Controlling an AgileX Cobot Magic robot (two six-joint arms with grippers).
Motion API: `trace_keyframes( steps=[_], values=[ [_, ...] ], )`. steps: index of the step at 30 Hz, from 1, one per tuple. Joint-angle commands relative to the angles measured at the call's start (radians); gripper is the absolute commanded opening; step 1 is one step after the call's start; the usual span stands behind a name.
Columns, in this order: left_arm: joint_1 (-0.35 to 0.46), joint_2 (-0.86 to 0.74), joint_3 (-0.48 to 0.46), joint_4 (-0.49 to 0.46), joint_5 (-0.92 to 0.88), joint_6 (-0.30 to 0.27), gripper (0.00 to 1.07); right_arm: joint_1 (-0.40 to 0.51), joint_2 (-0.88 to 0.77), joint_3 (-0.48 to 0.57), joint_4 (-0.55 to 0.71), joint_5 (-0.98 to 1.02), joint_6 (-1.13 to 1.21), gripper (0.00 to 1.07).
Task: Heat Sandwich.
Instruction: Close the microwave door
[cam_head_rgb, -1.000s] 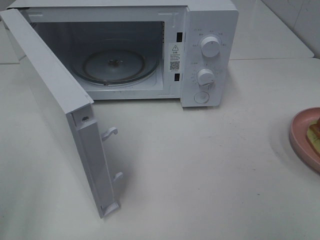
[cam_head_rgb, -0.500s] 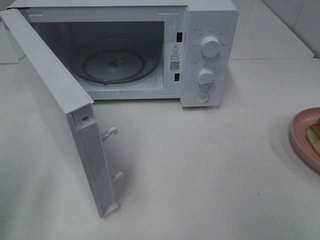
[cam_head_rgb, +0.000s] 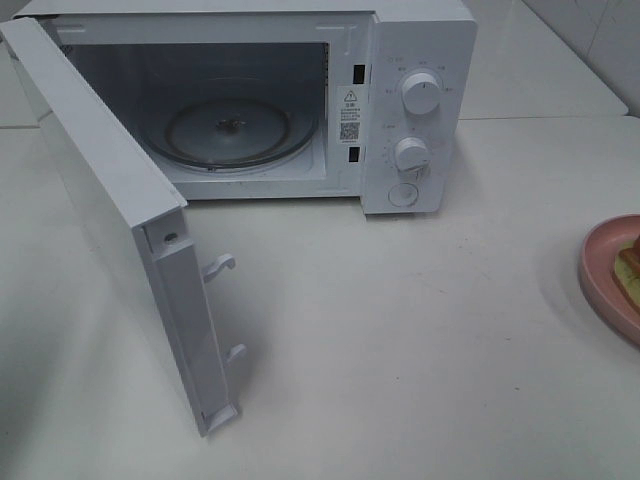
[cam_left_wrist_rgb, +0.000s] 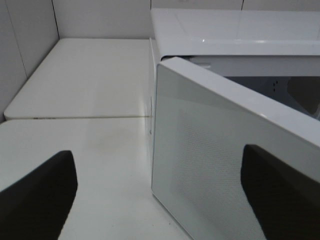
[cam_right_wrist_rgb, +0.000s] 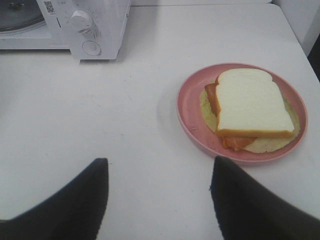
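Note:
The sandwich (cam_right_wrist_rgb: 252, 105) lies on a round pink plate (cam_right_wrist_rgb: 192, 117): white bread on top, orange and pale yellow filling showing at its edges. In the exterior view only a corner of the sandwich (cam_head_rgb: 630, 265) and part of the plate (cam_head_rgb: 600, 265) show at the right edge. My right gripper (cam_right_wrist_rgb: 159, 200) is open, hovering over bare table short of the plate, with nothing between its fingers. My left gripper (cam_left_wrist_rgb: 159, 200) is open beside the outer face of the microwave door (cam_left_wrist_rgb: 215, 150), holding nothing. Neither gripper appears in the exterior view.
The white microwave (cam_head_rgb: 420, 40) stands at the back with its door (cam_head_rgb: 100, 200) swung wide toward the front left. Its glass turntable (cam_head_rgb: 228, 130) holds nothing. Two knobs and a button sit on its right panel. A tiled wall bounds the table's far left.

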Motion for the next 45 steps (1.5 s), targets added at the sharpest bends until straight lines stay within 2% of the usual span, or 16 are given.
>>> trace_keyframes(
  steps=[1, 7, 9, 12, 15, 16, 17, 20, 23, 28, 38, 41, 45],
  values=[
    [-0.006, 0.062, 0.002, 0.001, -0.02, -0.031, 0.82, 0.001, -0.026, 0.002, -0.005, -0.005, -0.008, 0.59],
    [-0.006, 0.154, 0.002, 0.031, -0.027, -0.031, 0.82, 0.001, -0.026, 0.002, -0.005, -0.005, -0.008, 0.59],
    [-0.006, 0.201, 0.002, 0.08, -0.059, -0.031, 0.82, 0.001, -0.026, 0.002, -0.005, -0.005, -0.008, 0.59],
    [-0.006, 0.231, 0.002, 0.104, -0.092, -0.053, 0.82, 0.001, -0.026, 0.002, -0.005, -0.005, -0.008, 0.59],
    [-0.006, 0.286, 0.002, 0.161, -0.171, -0.108, 0.82, 0.001, -0.026, 0.002, -0.005, -0.005, -0.008, 0.59],
    [-0.006, 0.286, 0.002, 0.161, -0.171, -0.108, 0.82, 0.001, -0.026, 0.002, -0.005, -0.005, -0.008, 0.59],
    [-0.006, 0.314, 0.002, 0.204, -0.203, -0.144, 0.82, 0.001, -0.026, 0.002, -0.005, -0.005, -0.008, 0.59],
    [-0.006, 0.347, 0.002, 0.242, -0.241, -0.172, 0.82, 0.001, -0.026, 0.002, -0.005, -0.005, -0.008, 0.59],
    [-0.006, 0.403, 0.002, 0.323, -0.322, -0.208, 0.82, 0.001, -0.026, 0.002, -0.005, -0.005, -0.008, 0.59],
    [-0.006, 0.472, 0.002, 0.392, -0.417, -0.213, 0.81, 0.001, -0.026, 0.002, -0.005, -0.005, -0.008, 0.59],
    [-0.006, 0.509, 0.001, 0.393, -0.457, -0.213, 0.81, 0.001, -0.026, 0.002, -0.005, -0.005, -0.008, 0.59],
    [-0.039, 0.515, 0.001, 0.387, -0.471, -0.206, 0.81, 0.001, -0.026, 0.002, -0.005, -0.005, -0.008, 0.59],
    [-0.086, 0.515, 0.001, 0.345, -0.474, -0.166, 0.81, 0.001, -0.026, 0.002, -0.005, -0.005, -0.008, 0.59]
  ],
)
